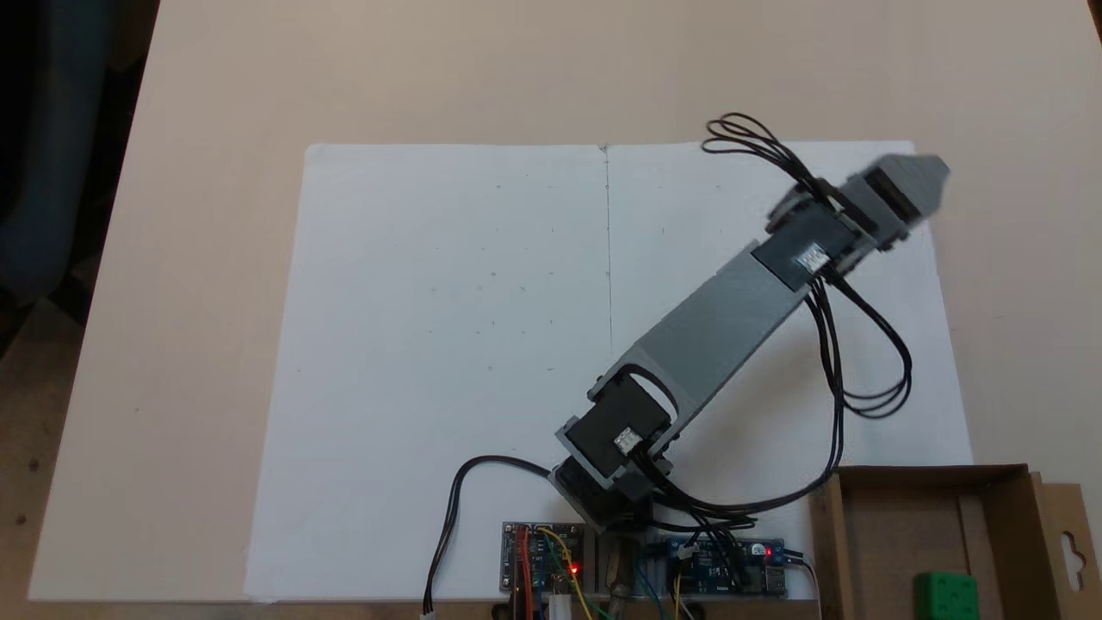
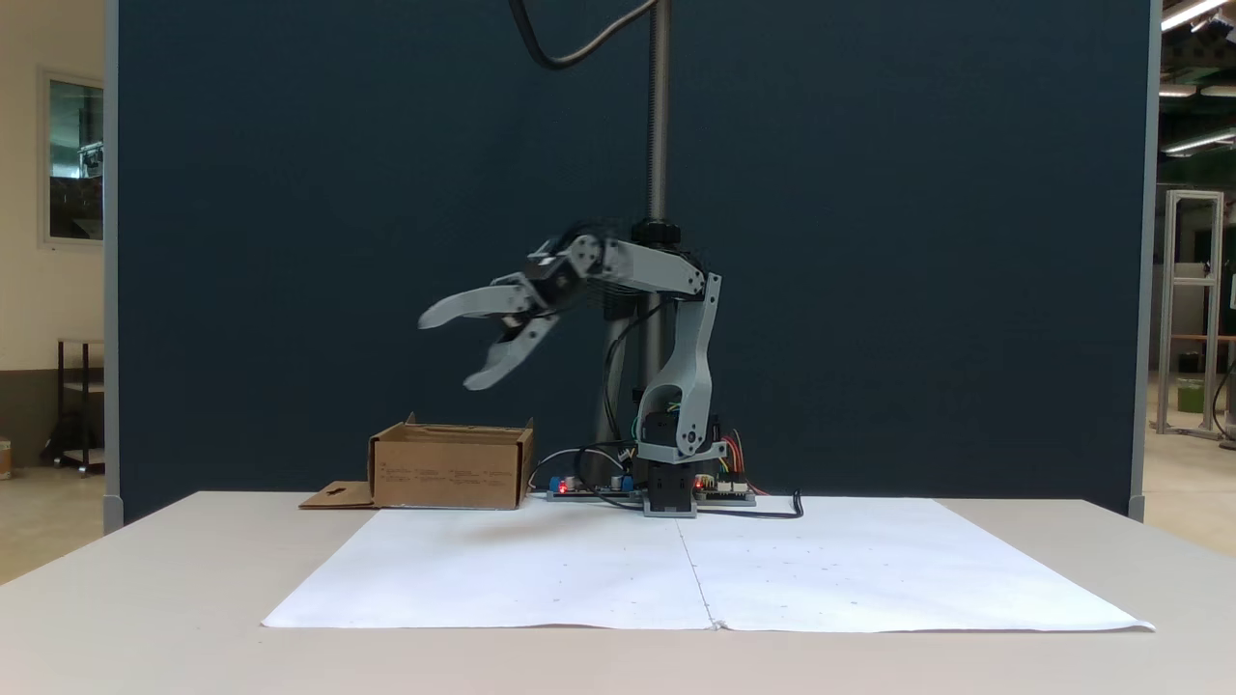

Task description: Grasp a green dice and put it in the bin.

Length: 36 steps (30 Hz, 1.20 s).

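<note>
Claw: in a fixed view we see the claw (image 2: 446,349) partly open, with nothing between its two grey fingers, raised well above the table (image 2: 145,598) and a little blurred. In the top-down fixed view we see it as a blurred grey tip (image 1: 925,176) near the far right corner of the white paper (image 1: 430,301).

Green dice: we find the green dice (image 1: 945,596) lying inside the bin, on its floor near the lower edge of the top-down view. Its top face shows darker pips.

Bin: the bin (image 1: 895,534) stands on the table just beside the paper's corner, close to the arm's base. From the side we see its brown front wall (image 2: 449,476), with the flap lying flat on the table next to it. From above we see the hang-hole in that flap.

Arm: the grey arm (image 1: 723,314) reaches diagonally over the paper, away from the bin, with black cables looping off it.

Base: we see circuit boards (image 1: 542,564) with small red lights at the foot of the arm.
</note>
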{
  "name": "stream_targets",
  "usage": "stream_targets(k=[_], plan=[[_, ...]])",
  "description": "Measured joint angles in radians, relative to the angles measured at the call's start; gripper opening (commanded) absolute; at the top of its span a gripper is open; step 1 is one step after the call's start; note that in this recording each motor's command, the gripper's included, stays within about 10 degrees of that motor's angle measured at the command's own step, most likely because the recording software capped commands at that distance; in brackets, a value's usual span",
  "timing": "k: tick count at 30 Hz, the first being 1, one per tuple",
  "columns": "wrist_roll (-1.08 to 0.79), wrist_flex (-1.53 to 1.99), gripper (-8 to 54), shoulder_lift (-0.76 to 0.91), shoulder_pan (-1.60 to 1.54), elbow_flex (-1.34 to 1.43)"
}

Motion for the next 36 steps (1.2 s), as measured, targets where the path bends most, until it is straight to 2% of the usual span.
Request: stream_targets(k=[9, 12, 27, 36], plan=[[-0.006, 0.002, 44.1, 0.028, -0.414, 0.008], [-0.008, -0.069, 44.0, 0.077, -0.549, 0.138], [-0.071, -0.525, 44.0, 0.483, -0.770, 0.693], [-0.120, -0.788, 41.5, 0.492, -0.785, 1.014]])
